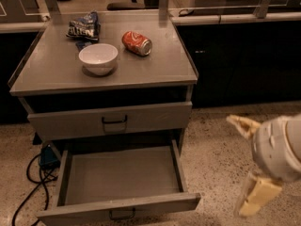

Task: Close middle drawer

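A robot's gripper (pixel 236 165) is hovering low over the speckled floor to the right of a grey metal cabinet (pixel 141 74), level with the front corner of the middle drawer (pixel 122 177). Its two pale fingers (pixel 244 126) are standing spread wide apart and gripping nothing, well short of any contact with the cabinet.

The middle drawer is hanging pulled far out from the cabinet's lower front, showing a bare, shallow tray, with its low front panel and small dark handle (pixel 122 214) facing into the room. It is sitting this far forward simply because nothing is pushing on it, and the job of shutting it is not yet begun.

Above it in the cabinet, the taller upper drawer (pixel 110 121) is sitting nearly flush. On the cabinet's top, a white bowl (pixel 98 58), a red can (pixel 137 43) lying on its side and a crumpled snack bag (pixel 83 27) are resting, the bag toward the back left. A black cable (pixel 26 173) is trailing on the floor at the cabinet's left.

The gripper appears to be lining up for a flat shove against the front panel, which needs no grasp.
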Action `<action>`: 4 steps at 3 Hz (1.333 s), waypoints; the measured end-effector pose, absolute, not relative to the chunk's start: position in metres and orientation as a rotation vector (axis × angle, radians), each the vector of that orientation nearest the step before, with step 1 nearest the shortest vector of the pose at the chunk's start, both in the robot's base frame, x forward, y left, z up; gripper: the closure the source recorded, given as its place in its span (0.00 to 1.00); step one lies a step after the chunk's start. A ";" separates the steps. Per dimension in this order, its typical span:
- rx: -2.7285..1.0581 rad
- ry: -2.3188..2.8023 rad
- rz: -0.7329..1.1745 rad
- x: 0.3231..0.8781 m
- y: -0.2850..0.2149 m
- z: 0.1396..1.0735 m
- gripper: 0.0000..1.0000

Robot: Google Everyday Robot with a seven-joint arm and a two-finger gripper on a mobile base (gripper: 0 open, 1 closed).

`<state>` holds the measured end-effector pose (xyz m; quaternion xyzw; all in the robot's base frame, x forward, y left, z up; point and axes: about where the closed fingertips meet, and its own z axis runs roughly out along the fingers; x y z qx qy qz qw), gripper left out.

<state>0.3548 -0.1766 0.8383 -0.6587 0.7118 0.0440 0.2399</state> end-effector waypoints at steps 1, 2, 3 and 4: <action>-1.801 1.936 0.164 0.336 -0.159 0.764 0.00; -1.795 2.040 0.254 0.312 -0.152 0.659 0.00; -1.742 2.117 0.265 0.295 -0.159 0.627 0.00; -1.744 2.115 0.262 0.295 -0.159 0.627 0.00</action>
